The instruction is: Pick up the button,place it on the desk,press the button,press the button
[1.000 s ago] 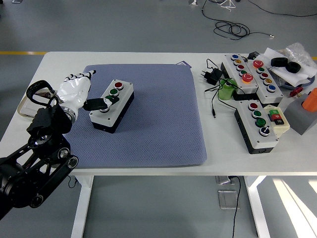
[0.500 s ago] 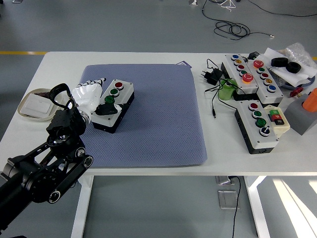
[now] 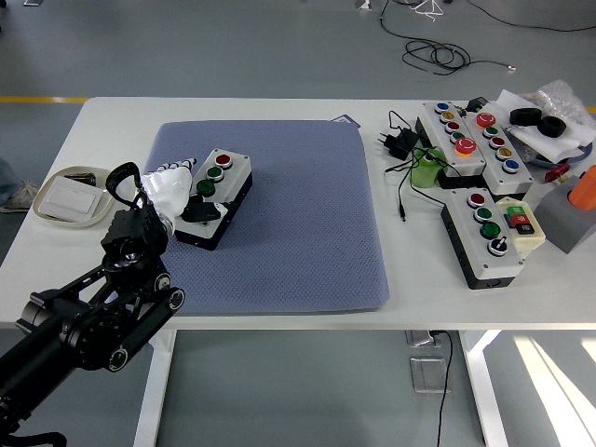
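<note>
just right of the left hand (image 3: 172, 191), its black thumb touching, sits a boxy white-topped button box (image 3: 213, 196) with glossy red and green domes, fingers loosely spread.

A robot's left hand (image 3: 172, 189), white-shelled on a black arm, rests against the left side of a three-button control box (image 3: 213, 196) lying on a blue-grey mat (image 3: 298, 233), its dark thumb over the box's near end. More button boxes (image 3: 470, 140) and cables crowd the white table (image 3: 233, 110) at right.
</note>
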Controlling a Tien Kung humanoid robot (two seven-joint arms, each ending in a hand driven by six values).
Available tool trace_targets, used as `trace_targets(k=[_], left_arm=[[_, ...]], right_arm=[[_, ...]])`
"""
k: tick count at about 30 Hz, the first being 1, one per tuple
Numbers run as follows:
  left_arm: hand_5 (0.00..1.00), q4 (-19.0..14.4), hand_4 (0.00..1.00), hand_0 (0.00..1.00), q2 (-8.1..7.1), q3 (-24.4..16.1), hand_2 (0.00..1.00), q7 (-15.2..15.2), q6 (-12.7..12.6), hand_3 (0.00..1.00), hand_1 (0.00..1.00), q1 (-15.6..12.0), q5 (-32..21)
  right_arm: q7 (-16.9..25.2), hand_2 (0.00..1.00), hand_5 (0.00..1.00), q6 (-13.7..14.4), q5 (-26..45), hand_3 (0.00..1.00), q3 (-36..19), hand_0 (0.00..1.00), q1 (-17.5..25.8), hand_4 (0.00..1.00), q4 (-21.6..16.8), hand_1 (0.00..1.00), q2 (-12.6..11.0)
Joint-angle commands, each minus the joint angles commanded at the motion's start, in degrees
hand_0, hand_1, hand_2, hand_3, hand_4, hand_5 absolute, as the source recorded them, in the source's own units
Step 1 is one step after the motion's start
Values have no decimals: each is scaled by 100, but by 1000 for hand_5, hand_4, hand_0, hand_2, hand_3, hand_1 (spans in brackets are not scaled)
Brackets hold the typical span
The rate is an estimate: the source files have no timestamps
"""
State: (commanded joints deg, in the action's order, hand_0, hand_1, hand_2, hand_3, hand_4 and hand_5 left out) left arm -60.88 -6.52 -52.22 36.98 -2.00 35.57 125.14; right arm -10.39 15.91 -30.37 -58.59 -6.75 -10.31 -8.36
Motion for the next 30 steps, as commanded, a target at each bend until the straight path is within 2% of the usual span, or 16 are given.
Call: trace_targets(k=[10,11,16,17,27,30], left_arm=[[796,346,998,785,61,125,998,0,52,998,978,145,-62],[639,372,998,762,67,139,998,0,115,998,964,167,-49],[639,348,998,762,88,144,998,0,323,998,964,191,-8],[577,310,998,750,99,141,998,0,361,998,959,189,-10],[591,316,998,755,150,209,998,0,450,998,959,243,-65],[600,423,998,752,149,256,998,0,475,998,955,300,-70]], right_arm=[[15,817,479,15,-4,751,-9,787,-11,412,0,797,-4],[15,817,479,18,-3,751,-7,787,-14,412,0,797,-4],[14,817,479,23,5,751,-2,787,-18,412,0,797,-6],[15,817,479,22,12,751,4,787,-18,412,0,797,-7],[16,817,479,23,10,751,7,787,-35,412,0,797,-9],[15,817,479,24,-12,751,-5,787,-40,412,0,797,-16]])
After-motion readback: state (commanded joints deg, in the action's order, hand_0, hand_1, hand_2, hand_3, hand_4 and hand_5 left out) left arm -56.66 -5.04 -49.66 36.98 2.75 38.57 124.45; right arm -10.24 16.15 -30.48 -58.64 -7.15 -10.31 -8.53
